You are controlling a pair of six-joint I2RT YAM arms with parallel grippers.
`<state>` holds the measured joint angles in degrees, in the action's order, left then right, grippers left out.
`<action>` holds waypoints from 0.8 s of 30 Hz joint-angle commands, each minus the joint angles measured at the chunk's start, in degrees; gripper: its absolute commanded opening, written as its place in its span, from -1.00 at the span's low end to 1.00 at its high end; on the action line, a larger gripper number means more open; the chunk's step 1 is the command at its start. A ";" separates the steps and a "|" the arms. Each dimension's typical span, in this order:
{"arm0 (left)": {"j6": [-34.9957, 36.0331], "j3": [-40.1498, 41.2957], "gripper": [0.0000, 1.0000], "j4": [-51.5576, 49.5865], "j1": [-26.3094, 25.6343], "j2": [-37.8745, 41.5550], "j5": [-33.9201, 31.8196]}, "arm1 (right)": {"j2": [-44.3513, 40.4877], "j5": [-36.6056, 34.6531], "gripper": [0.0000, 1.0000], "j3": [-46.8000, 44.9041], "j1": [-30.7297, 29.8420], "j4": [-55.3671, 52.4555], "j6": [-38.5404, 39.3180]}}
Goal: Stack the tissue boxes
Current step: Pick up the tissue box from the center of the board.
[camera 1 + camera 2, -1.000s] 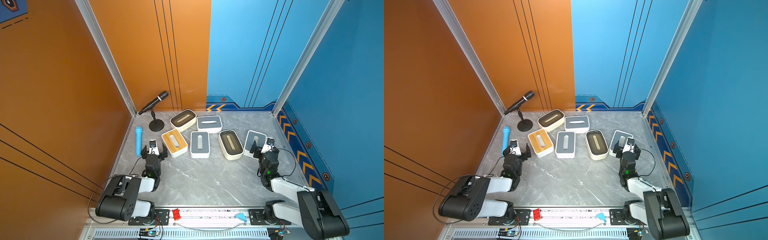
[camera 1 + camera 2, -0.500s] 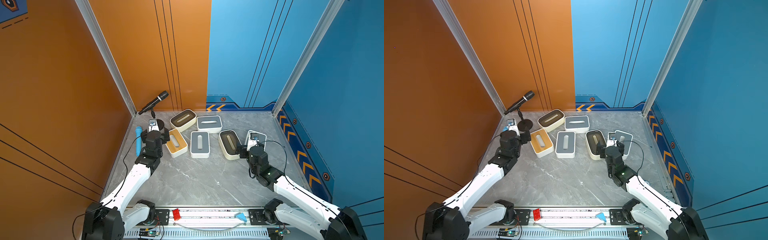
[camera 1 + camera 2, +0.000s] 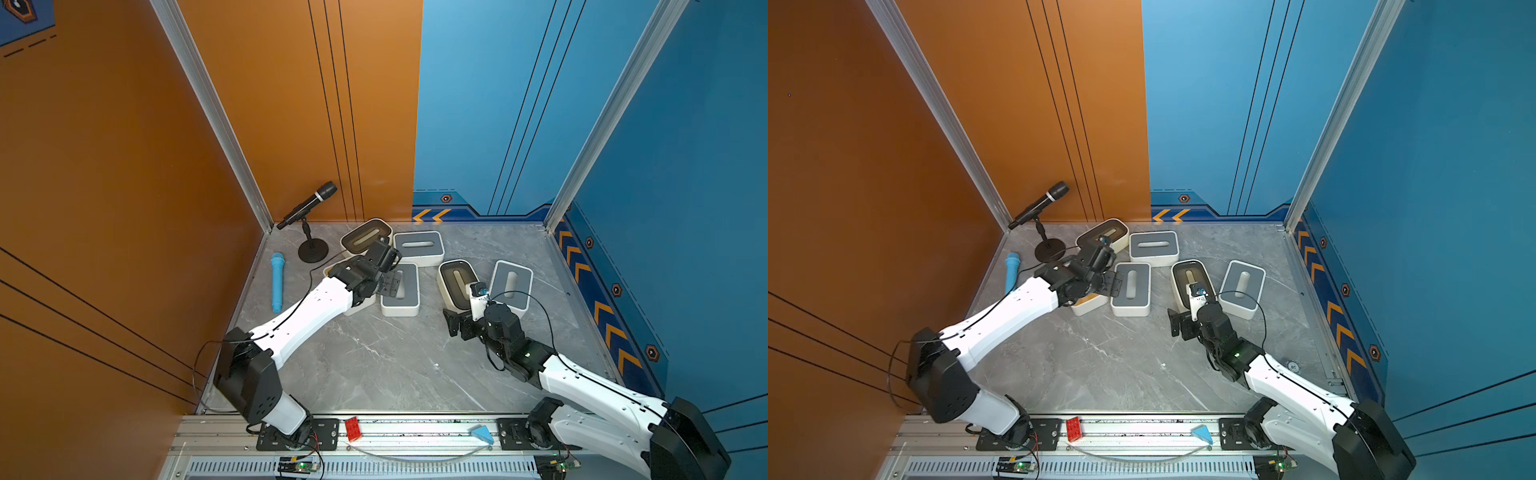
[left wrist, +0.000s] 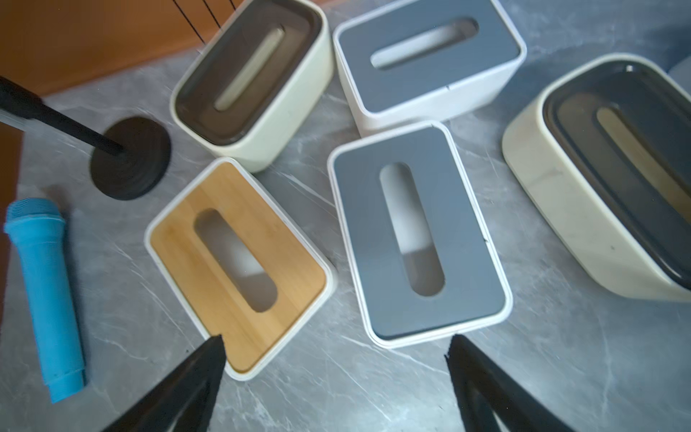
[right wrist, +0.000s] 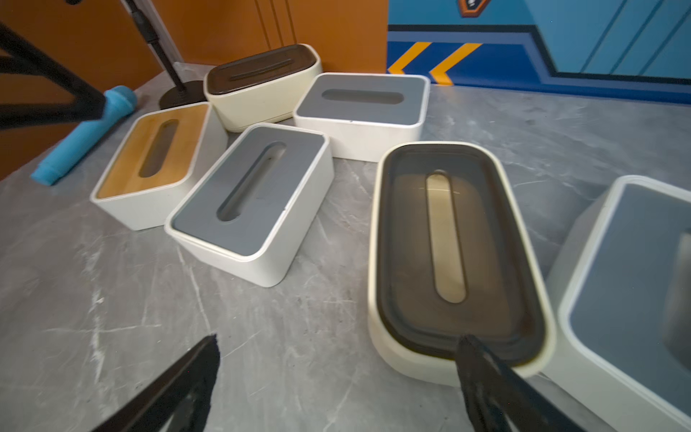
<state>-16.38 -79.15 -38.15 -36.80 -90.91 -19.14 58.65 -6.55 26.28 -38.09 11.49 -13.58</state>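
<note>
Six tissue boxes (image 3: 417,245) lay singly, none stacked, on the tabletop (image 3: 374,365) toward its far edge. The left tool (image 4: 334,340) hung wide and empty above the bamboo-lidded box (image 4: 239,262) and a grey-lidded box (image 4: 415,239). The right tool (image 5: 340,340), equally wide and empty, had one finger at the near end of a brown-lidded box (image 5: 452,254)

Your two top views look down from high above the near edge toward the far walls; both hold the whole grey marble tabletop (image 3: 374,365). Your left wrist camera looks steeply down, close over the white bamboo-lidded box (image 4: 194,269). Your right wrist camera sits low beside the cream box with the dark brown lid (image 5: 411,243), facing far-left; both wrist views share the bamboo-lidded box.
</note>
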 commanded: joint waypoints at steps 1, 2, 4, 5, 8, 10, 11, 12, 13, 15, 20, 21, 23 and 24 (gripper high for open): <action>-4.10 -4.87 0.88 -8.18 0.15 -4.76 3.33 | 1.52 11.21 0.99 -0.73 0.21 7.89 -0.81; -4.50 -6.25 0.87 -8.61 0.14 -6.24 3.74 | 2.08 12.87 0.99 -1.04 0.22 9.09 -0.97; -5.35 -8.43 0.84 -9.25 0.38 -8.99 4.33 | 3.29 15.15 0.99 -1.03 0.20 10.53 -1.17; -5.50 -9.48 0.82 -9.57 0.50 -10.56 5.26 | 3.97 16.13 0.99 -0.99 0.20 10.86 -1.09; -5.59 -11.68 0.76 -9.60 0.32 -14.04 6.10 | 5.85 17.89 0.99 -0.84 -0.04 12.85 -0.57; -5.68 -13.09 0.75 -9.60 0.23 -16.17 5.78 | 6.96 18.59 0.99 -0.70 -0.06 14.14 -0.26; -5.81 -13.76 0.75 -9.70 0.32 -17.22 5.70 | 7.37 18.62 0.99 -0.71 -0.14 14.68 -0.07; -6.09 -14.23 0.65 -9.66 0.45 -18.02 5.48 | 7.92 18.39 0.99 -0.91 -0.15 15.73 0.05; -6.41 -14.72 0.62 -9.61 0.65 -18.91 5.33 | 8.62 18.19 0.99 -1.11 -0.08 17.23 0.21; -6.56 -15.60 0.57 -9.65 0.89 -20.27 5.26 | 10.24 18.53 0.99 -0.79 0.03 19.26 0.31; -6.04 -17.98 0.45 -9.59 1.35 -23.06 4.87 | 14.11 20.34 0.99 0.64 0.12 20.54 0.39; -6.03 -18.26 0.45 -9.57 1.53 -23.31 4.52 | 14.46 20.66 0.99 0.72 0.12 20.80 0.56; -6.12 -18.73 0.45 -9.62 1.96 -23.77 4.88 | 14.65 20.31 0.99 0.70 0.12 20.88 0.82; -6.25 -18.76 0.44 -9.64 2.31 -24.08 5.38 | 14.65 19.89 0.99 0.76 0.20 20.54 1.00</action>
<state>-22.35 -95.90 -46.19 -35.42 -114.13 -14.63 73.25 12.45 26.13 -37.98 29.65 -13.54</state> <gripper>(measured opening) 0.720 0.997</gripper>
